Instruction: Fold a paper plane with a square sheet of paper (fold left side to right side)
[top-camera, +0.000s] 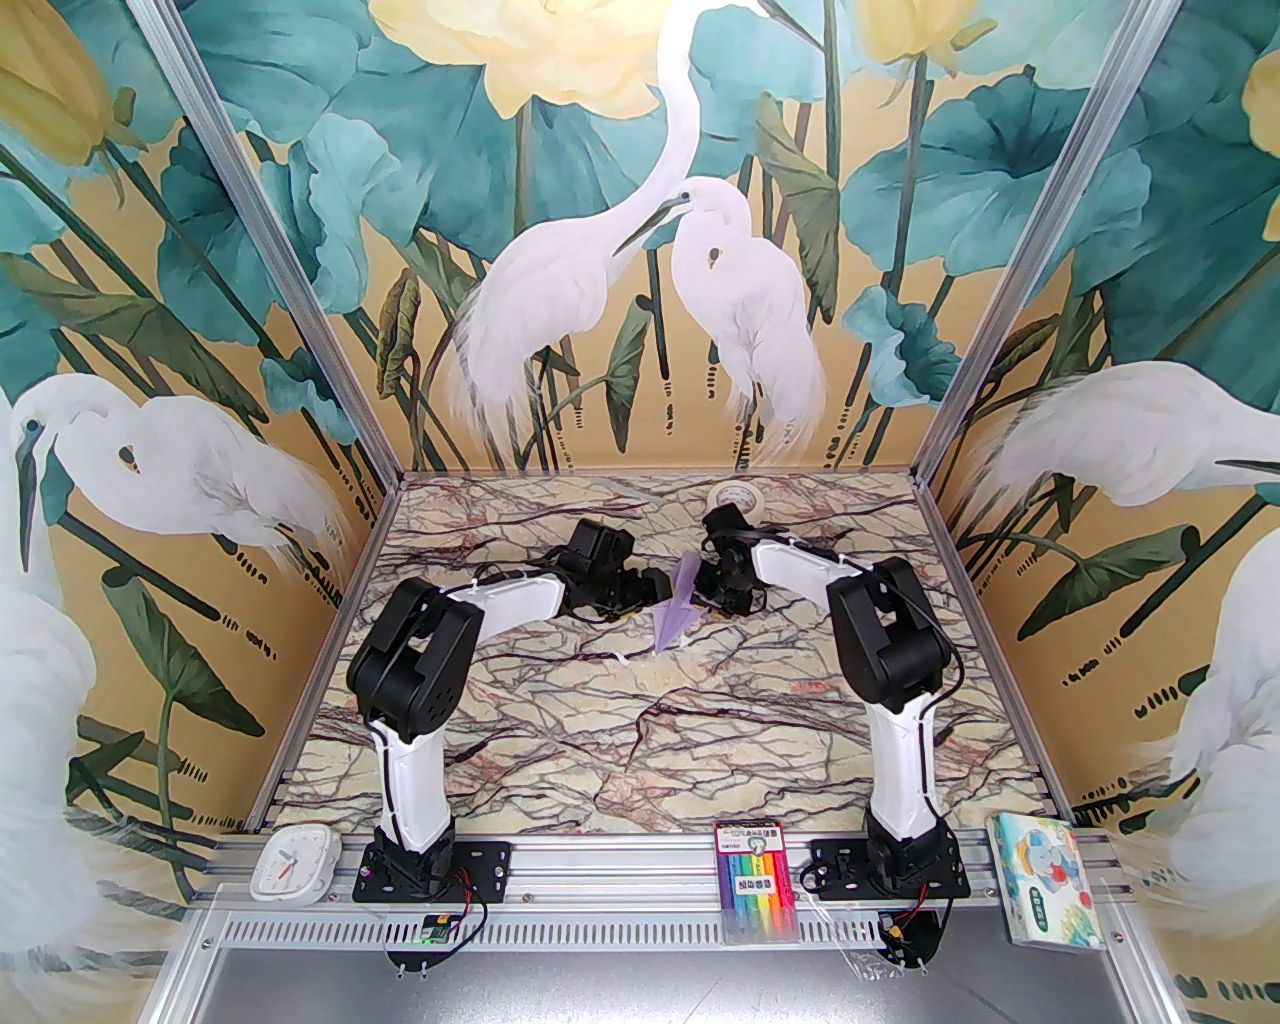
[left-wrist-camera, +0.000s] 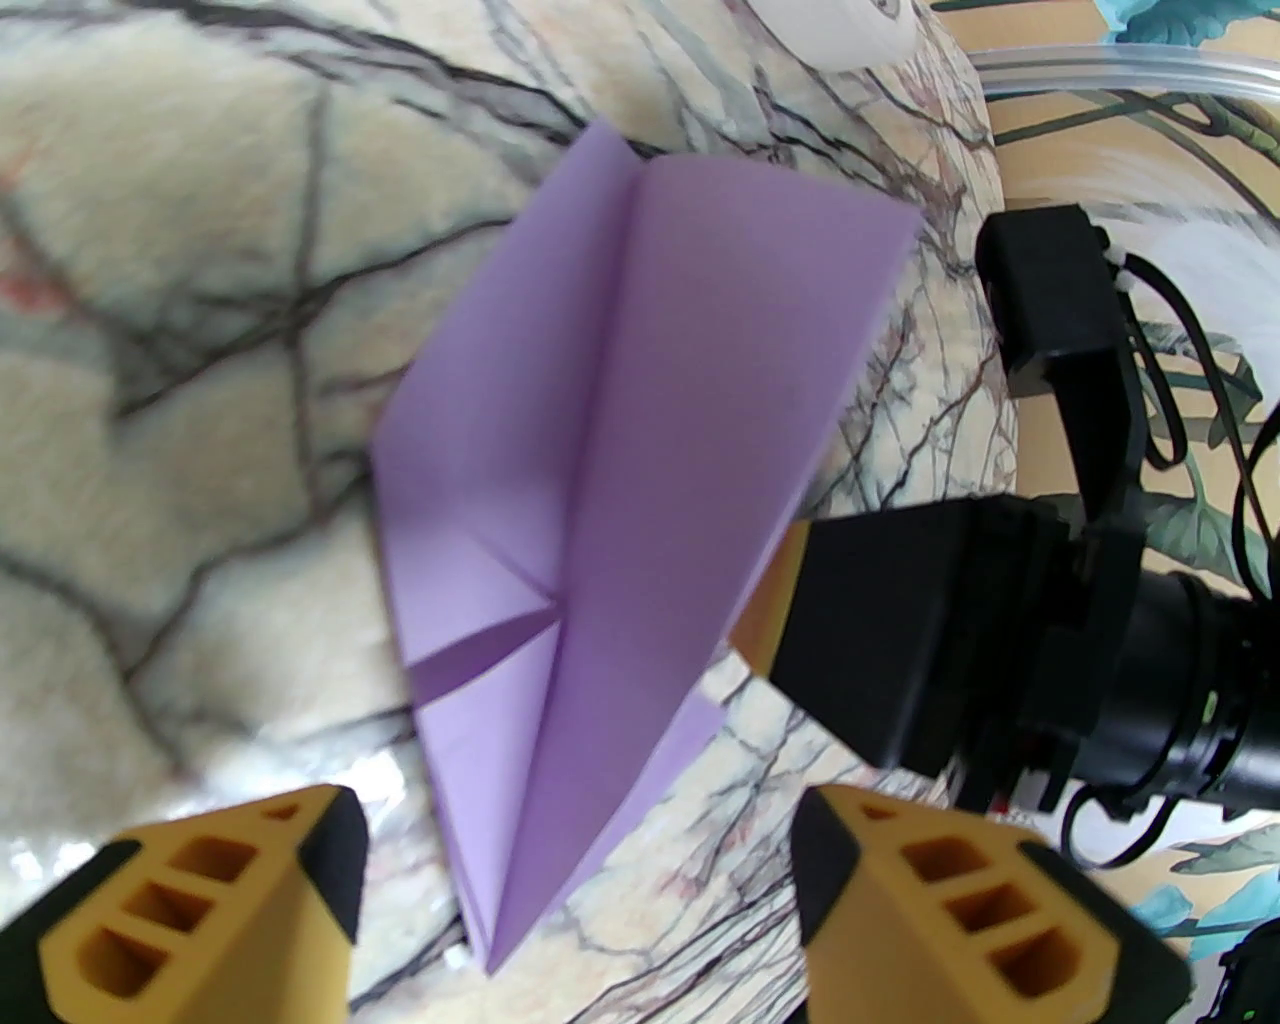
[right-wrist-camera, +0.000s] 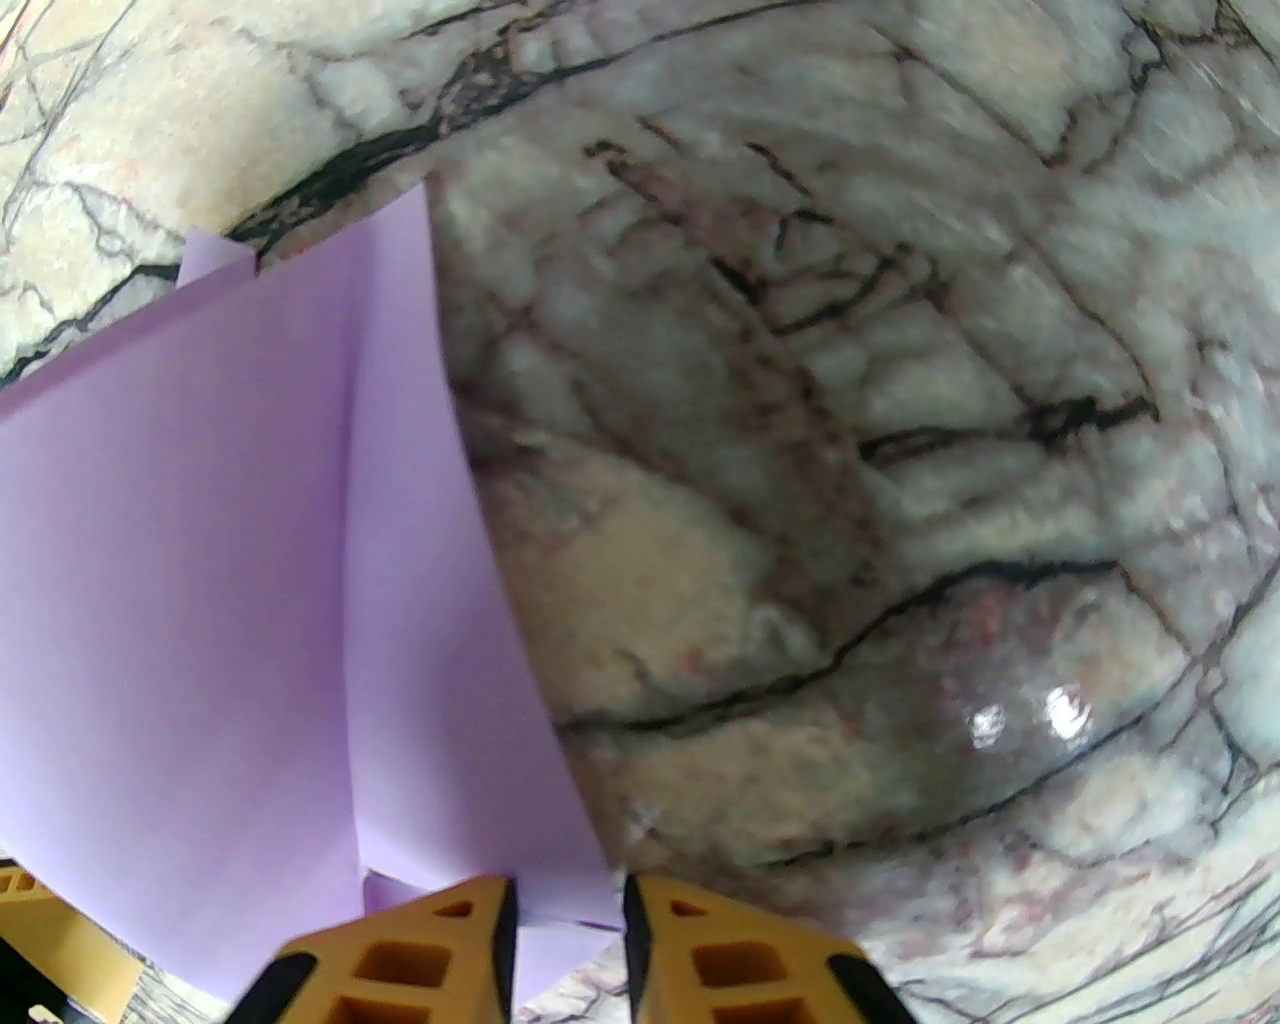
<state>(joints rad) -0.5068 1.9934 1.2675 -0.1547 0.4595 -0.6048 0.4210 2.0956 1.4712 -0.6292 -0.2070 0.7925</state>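
The plane (top-camera: 676, 614) lies on the table (top-camera: 560, 720) between the grippers, its long axis running from tail at 1 o'clock to nose at 7. The left gripper (left-wrist-camera: 580, 850) is released, straddling the nose without touching it. The right gripper (right-wrist-camera: 566, 900) is nearer, its jaws narrow around the 3 o'clock wing edge. Whether they pinch it, I cannot tell.

The paper plane (top-camera: 675, 612) lies mid-worktop (top-camera: 640, 740), between left gripper (left-wrist-camera: 572, 825) and right gripper (right-wrist-camera: 570, 900) — tape roll (top-camera: 735, 497) behind, tissue pack (top-camera: 1045, 880) at the near-right edge.

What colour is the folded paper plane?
The paper plane is plain pale lavender, clearest in left wrist view.
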